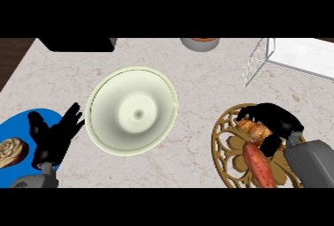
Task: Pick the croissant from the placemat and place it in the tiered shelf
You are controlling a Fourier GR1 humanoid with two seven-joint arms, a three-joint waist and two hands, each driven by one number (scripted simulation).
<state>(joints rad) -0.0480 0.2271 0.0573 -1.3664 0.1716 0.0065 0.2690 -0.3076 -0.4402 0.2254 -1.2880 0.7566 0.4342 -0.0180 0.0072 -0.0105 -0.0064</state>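
Note:
The croissant (253, 129), golden brown, lies on the upper part of a round, brown openwork placemat (224, 148) at the lower right. My right hand (277, 117) is on top of it, with fingers and thumb curled round its sides, so only part of the pastry shows. The tiered shelf (287, 55), made of white wire, stands at the far right corner, well beyond the hand. My left hand (55, 137) rests open at the lower left, fingers up.
A long red-orange vegetable (257, 165) lies on the placemat just below the croissant. A large cream plate (134, 110) fills the counter's middle. A blue plate (20, 126) with a round pastry (9, 150) sits at the left edge. A black box (75, 44) and a grey bowl (199, 43) stand at the back.

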